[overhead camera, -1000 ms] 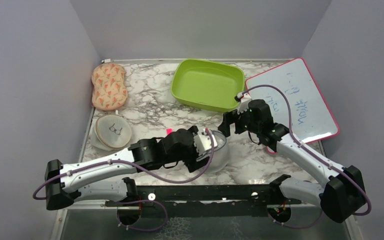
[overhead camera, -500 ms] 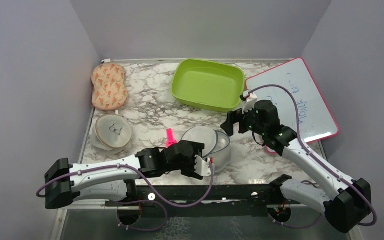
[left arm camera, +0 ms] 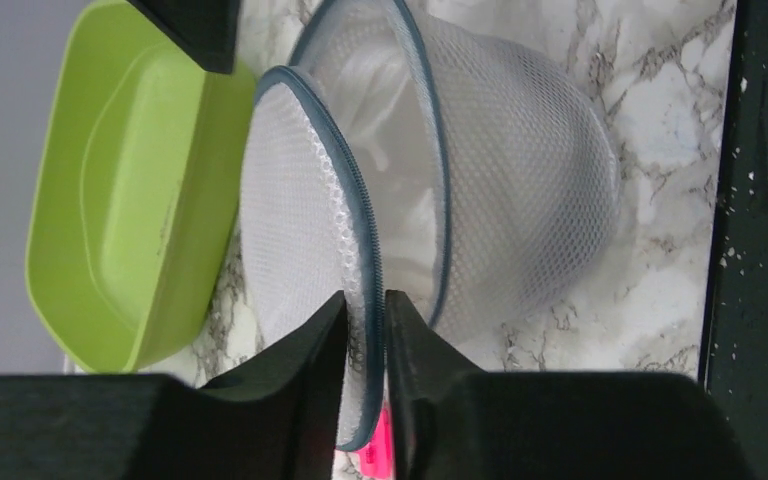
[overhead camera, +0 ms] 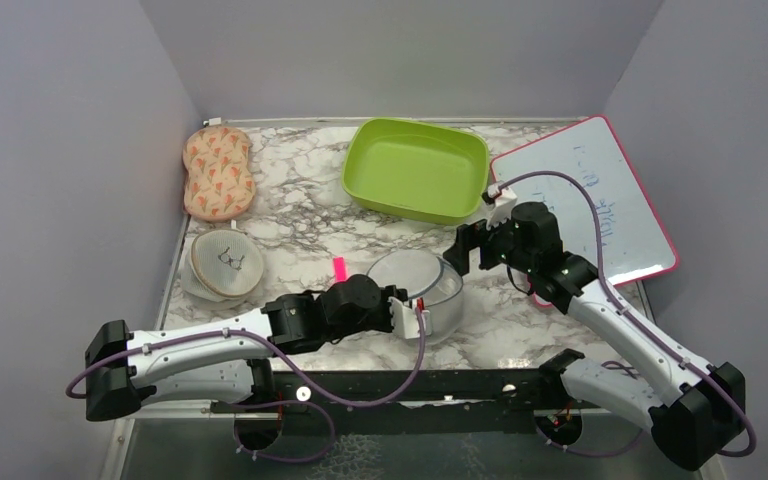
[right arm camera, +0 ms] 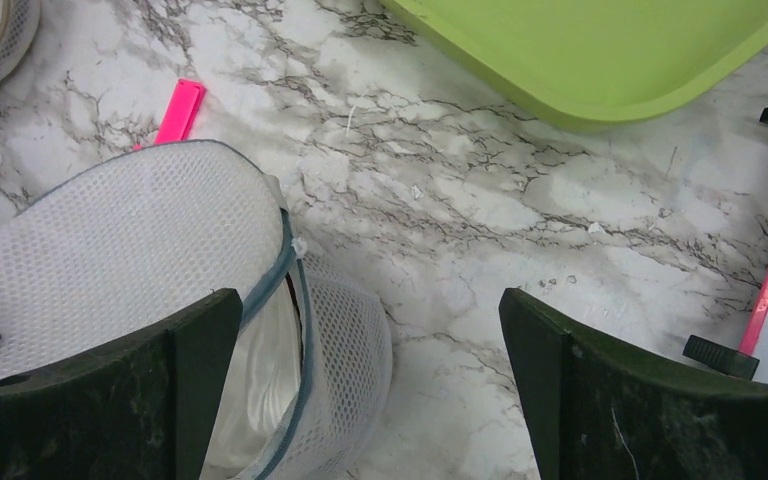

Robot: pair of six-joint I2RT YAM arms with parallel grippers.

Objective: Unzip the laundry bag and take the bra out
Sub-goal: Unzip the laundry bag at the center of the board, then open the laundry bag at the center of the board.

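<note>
The laundry bag (overhead camera: 445, 292), a white mesh dome with a dark zip rim, lies mid-table with its lid (overhead camera: 405, 270) lifted ajar. My left gripper (overhead camera: 412, 312) is at the bag's near side. In the left wrist view my left gripper (left arm camera: 365, 300) is shut on the lid's zip rim (left arm camera: 360, 230). White fabric of the bra (left arm camera: 390, 150) shows in the gap between the lid and the bag's shell (left arm camera: 530, 180). My right gripper (overhead camera: 462, 250) hangs open just beyond the bag. In its own view, the right gripper (right arm camera: 365, 300) has the bag's edge (right arm camera: 345, 340) and the bra (right arm camera: 260, 370) between its wide fingers, touching neither.
A pink strip (overhead camera: 339, 268) lies left of the bag. A green tray (overhead camera: 415, 170) sits behind it and a pink-framed whiteboard (overhead camera: 585, 200) to the right. A beige mesh case (overhead camera: 225, 262) and patterned pads (overhead camera: 218, 172) lie along the left wall.
My left gripper stayed at the bag's near side and closed on the lid's rim. The lid now stands ajar. The right gripper shifted slightly and stays open.
</note>
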